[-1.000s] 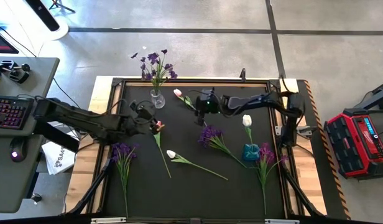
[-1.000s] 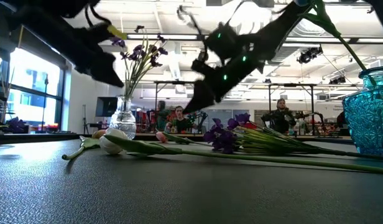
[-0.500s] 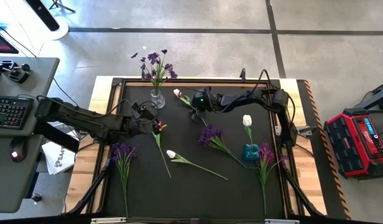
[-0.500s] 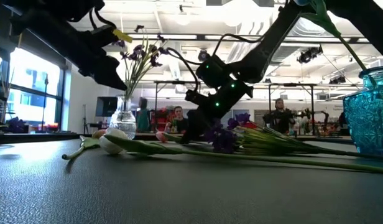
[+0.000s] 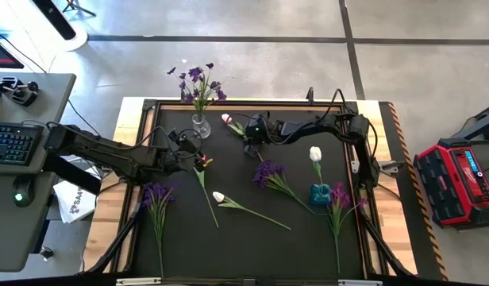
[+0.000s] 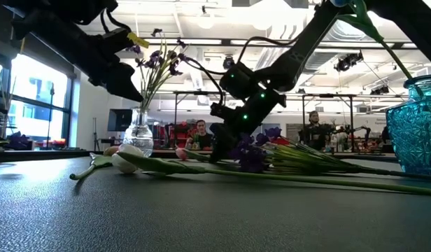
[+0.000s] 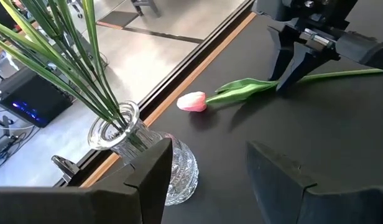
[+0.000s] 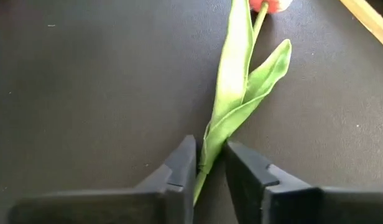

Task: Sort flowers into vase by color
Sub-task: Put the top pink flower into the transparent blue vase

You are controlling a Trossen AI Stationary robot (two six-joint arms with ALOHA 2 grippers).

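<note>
A pink tulip (image 5: 226, 119) lies flat on the black mat by the far edge, its stem running toward the table's middle. My right gripper (image 5: 251, 137) is down on that stem, shut on it (image 8: 206, 163). My left gripper (image 5: 198, 157) hovers open near the clear vase (image 5: 200, 125), above another pink tulip (image 5: 202, 164); nothing is between its fingers (image 7: 204, 174). The clear vase holds purple flowers (image 5: 198, 79). A blue vase (image 5: 320, 193) holds a white tulip (image 5: 314, 152). Purple sprays (image 5: 268, 171) (image 5: 157, 195) (image 5: 338, 197) and a white tulip (image 5: 219, 196) lie on the mat. My right gripper pinches the pink tulip's stem (image 8: 203, 167) between its two fingers (image 8: 181, 163), just below where the long leaves (image 8: 238, 93) branch off. The fingers come from above, pointing down, and stand across the stem (image 7: 285, 76). The tulip lies flat on the mat.
The clear vase (image 7: 138, 152) stands close in front of my left gripper. The table's raised wooden rim (image 5: 252, 102) runs just beyond the pink tulip. Open mat lies along the near edge (image 5: 252, 254). People stand in the room behind the table (image 6: 199, 133).
My right gripper has moved toward the far-left and come down from above the purple spray onto the pink tulip's stem, then stayed there. The tulip has not shifted.
</note>
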